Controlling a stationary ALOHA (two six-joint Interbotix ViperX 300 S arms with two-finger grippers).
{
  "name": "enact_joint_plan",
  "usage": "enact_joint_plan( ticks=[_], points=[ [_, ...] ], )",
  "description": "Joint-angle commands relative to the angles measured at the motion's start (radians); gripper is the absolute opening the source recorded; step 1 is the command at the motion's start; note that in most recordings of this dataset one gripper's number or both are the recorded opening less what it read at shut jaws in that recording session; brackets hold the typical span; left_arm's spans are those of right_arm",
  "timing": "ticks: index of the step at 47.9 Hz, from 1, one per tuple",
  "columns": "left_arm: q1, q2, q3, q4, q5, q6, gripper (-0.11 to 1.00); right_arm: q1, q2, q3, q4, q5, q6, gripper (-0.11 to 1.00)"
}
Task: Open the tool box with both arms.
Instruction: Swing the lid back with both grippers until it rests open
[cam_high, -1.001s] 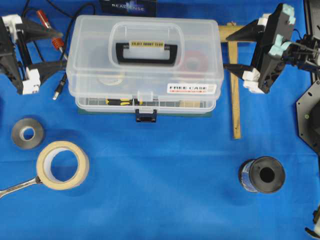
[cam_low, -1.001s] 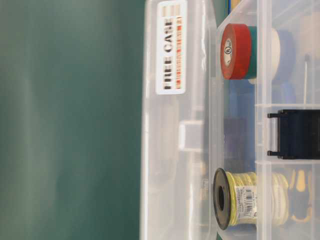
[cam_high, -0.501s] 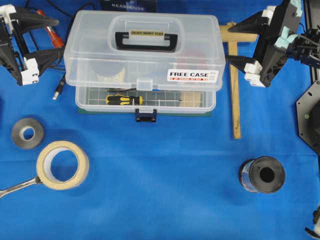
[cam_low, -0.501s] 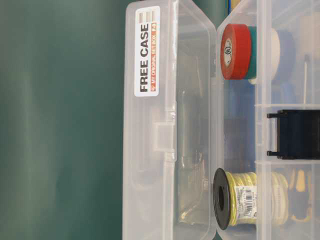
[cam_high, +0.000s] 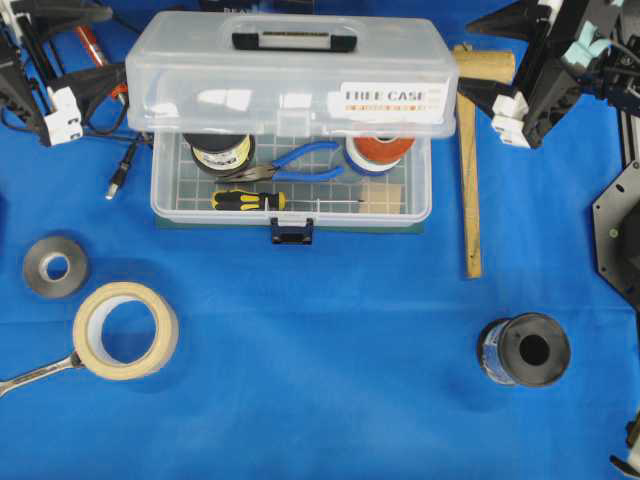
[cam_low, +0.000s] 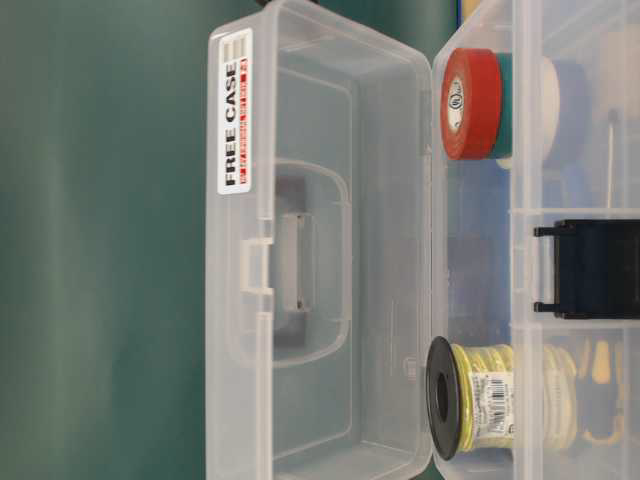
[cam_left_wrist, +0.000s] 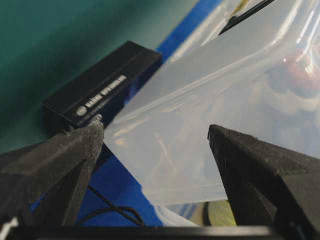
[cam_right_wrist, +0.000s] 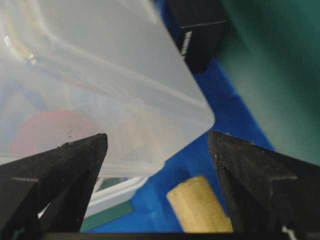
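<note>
Now raised well up from its half-lifted position of a second ago, the lid (cam_high: 290, 85) of the tool box (cam_high: 290, 190) stands tilted back, exposing a tray that was mostly covered before.

Nearest the lower edge of the overhead view lie a black spool (cam_high: 525, 350), a roll of masking tape (cam_high: 125, 330) touching a wrench (cam_high: 35, 372), and a grey tape roll (cam_high: 55, 266), all on the blue cloth (cam_high: 320, 400). Beyond them the box sits at upper centre, its dark blue latch (cam_high: 291, 232) hanging at the front. Inside are a yellow-and-black screwdriver (cam_high: 250, 200), blue-handled pliers (cam_high: 295, 165), a wire spool (cam_high: 220, 152) and red tape (cam_high: 380, 150).

The sticker (cam_high: 390, 97) reads "FREE CASE"; the smaller line beneath cannot be read.

At either end of the lid, the left gripper (cam_high: 95, 85) and right gripper (cam_high: 490, 60) have swung farther back; both stand spread wide, grasping nothing.

Only the wrist views show the lid's corner between each pair of fingers (cam_left_wrist: 75, 150) (cam_right_wrist: 75, 160); contact cannot be told. Only the table-level view shows the lid's hollow inside (cam_low: 320, 250).
</note>
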Motion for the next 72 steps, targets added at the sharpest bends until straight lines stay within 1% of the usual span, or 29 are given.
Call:
enact_joint_plan(
  ticks=[1, 27, 33, 42, 54, 61, 72],
  points=[
    [-0.003, 0.026, -0.055, 0.005, -0.026, -0.002, 0.87, -0.002, 0.005, -0.058, 0.003, -0.046, 0.003, 0.84],
    [0.081, 0.160, -0.135, 0.005, -0.035, -0.002, 0.87, -0.106, 0.066, -0.089, 0.003, -0.049, -0.003, 0.84],
    [0.100, 0.176, -0.147, 0.005, -0.035, -0.002, 0.87, -0.132, 0.087, -0.103, 0.003, -0.051, -0.006, 0.84],
    [0.135, 0.190, -0.161, 0.005, -0.035, -0.002, 0.87, -0.172, 0.123, -0.124, -0.014, -0.049, -0.006, 0.84],
    [0.169, 0.219, -0.184, 0.005, -0.035, -0.002, 0.87, -0.218, 0.175, -0.161, -0.018, -0.046, -0.006, 0.84],
    [0.183, 0.253, -0.209, 0.005, -0.031, -0.002, 0.87, -0.238, 0.201, -0.179, -0.018, -0.046, -0.006, 0.84],
    [0.213, 0.285, -0.216, 0.003, -0.028, -0.002, 0.87, -0.253, 0.225, -0.193, -0.018, -0.044, -0.006, 0.84]
  ],
)
